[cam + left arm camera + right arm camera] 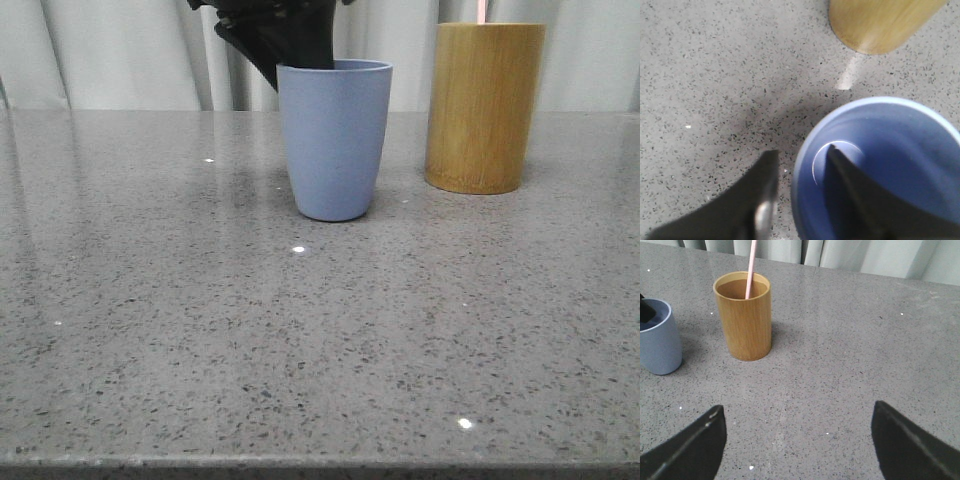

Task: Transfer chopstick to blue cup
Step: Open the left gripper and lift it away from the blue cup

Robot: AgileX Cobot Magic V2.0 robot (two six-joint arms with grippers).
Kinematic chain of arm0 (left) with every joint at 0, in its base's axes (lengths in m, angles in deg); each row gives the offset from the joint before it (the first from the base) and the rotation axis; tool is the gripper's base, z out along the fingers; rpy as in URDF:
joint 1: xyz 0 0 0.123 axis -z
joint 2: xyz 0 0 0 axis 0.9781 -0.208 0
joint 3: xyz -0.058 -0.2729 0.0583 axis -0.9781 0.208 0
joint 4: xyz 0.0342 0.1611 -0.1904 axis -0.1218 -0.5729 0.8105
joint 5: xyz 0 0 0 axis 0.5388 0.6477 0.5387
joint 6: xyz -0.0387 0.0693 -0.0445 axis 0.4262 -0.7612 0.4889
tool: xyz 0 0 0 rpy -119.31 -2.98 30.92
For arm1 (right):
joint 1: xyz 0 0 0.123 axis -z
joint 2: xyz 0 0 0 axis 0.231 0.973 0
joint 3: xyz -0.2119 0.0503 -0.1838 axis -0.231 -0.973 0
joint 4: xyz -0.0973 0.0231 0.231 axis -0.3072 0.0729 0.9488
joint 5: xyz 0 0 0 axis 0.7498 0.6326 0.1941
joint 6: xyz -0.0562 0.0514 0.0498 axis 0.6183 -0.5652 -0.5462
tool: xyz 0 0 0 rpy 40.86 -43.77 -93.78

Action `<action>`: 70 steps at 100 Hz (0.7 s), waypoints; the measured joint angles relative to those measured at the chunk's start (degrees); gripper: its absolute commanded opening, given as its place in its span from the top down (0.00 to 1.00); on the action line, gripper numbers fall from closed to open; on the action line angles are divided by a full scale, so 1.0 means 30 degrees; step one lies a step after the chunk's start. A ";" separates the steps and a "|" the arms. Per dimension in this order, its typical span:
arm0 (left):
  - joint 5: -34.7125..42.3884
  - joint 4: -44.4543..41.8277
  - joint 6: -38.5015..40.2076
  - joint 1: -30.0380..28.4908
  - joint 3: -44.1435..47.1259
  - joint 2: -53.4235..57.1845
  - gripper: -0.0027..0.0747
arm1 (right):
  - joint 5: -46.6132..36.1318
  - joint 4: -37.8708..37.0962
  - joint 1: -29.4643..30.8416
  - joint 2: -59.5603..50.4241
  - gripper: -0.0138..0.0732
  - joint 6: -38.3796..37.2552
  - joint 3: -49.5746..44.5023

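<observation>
Chopstick (pixel 750 267) stands in our holder (pixel 743 315); our left gripper's (pixel 800 165) parted jaws straddle the cup (pixel 333 138) rim, risking tipping; right gripper (pixel 797 440) gapes.

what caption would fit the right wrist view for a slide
Open right gripper hovers over the table; pink chopstick stands in the bamboo holder, beside the blue cup.

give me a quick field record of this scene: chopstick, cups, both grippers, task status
chopstick: pale pink, standing in the bamboo holder, leaning on its rim
blue cup: upright on the table, left of the holder; no chopstick in it
left gripper: open, one finger inside the blue cup, one outside, straddling its rim
right gripper: open, holding nothing, above bare table
task status: transfer not yet done
</observation>
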 measured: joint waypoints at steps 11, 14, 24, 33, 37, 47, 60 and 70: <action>0.0000 0.0000 0.0000 0.0000 0.0000 0.0000 0.31 | 0.0000 0.0000 0.0000 0.0000 0.16 0.0000 0.0000; 0.0000 0.0000 0.0000 0.0000 0.0000 0.0000 0.31 | 0.0000 0.0000 0.0000 0.0000 0.16 0.0000 0.0000; -0.0227 0.0000 0.0106 0.0000 0.0000 0.0000 0.31 | 0.0000 0.0000 0.0000 0.0000 0.16 0.0000 0.0000; -0.0308 0.0000 0.0375 0.0000 0.0000 0.0257 0.31 | 0.0000 0.0000 0.0000 0.0000 0.16 0.0000 0.0000; -0.0308 0.0000 0.0462 0.0000 0.0000 0.0490 0.31 | 0.0000 0.0000 0.0000 0.0000 0.16 0.0000 0.0000; -0.0270 0.0000 0.0745 -0.0125 0.0000 0.1424 0.31 | 0.0000 0.0000 0.0000 0.0000 0.16 0.0000 0.0000; -0.0270 0.0000 0.0953 -0.0860 0.0000 0.2834 0.31 | 0.0000 0.0000 0.0000 0.0000 0.16 0.0000 0.0000; -0.0305 0.0000 0.1216 -0.1660 0.0000 0.4022 0.32 | 0.0000 0.0000 0.0000 0.0000 0.16 0.0000 0.0000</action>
